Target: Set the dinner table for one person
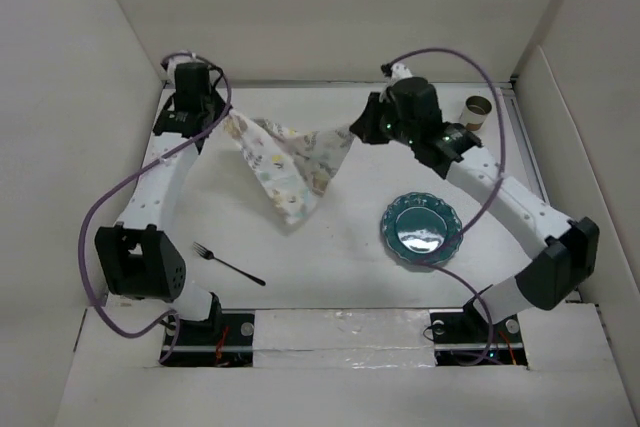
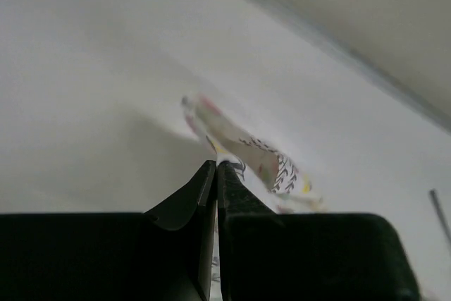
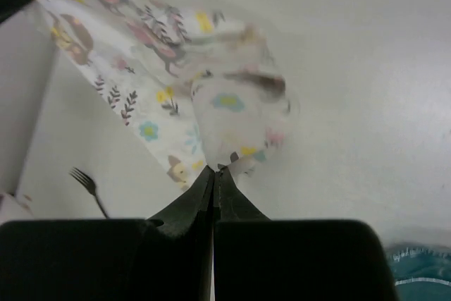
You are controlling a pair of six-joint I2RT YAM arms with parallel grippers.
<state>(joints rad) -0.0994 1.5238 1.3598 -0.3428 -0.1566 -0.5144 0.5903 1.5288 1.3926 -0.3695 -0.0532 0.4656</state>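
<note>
A cloth mat point(image 1: 290, 162) printed with pastel animals and leaves hangs in the air over the far middle of the white dinner table point(image 1: 330, 267), stretched between both arms and sagging to a point in the middle. My left gripper point(image 1: 228, 117) is shut on its left corner; the cloth point(image 2: 246, 153) trails from the fingertips in the left wrist view. My right gripper point(image 1: 355, 132) is shut on its right corner; the cloth point(image 3: 176, 82) spreads ahead of the jaws in the right wrist view. A teal plate point(image 1: 422, 229) lies at the right. A black fork point(image 1: 228, 264) lies at the near left.
A brown cup point(image 1: 478, 110) stands at the far right corner. White walls enclose the table on the left, back and right. The fork also shows in the right wrist view point(image 3: 90, 188), and the plate's rim point(image 3: 423, 267) shows at its lower right.
</note>
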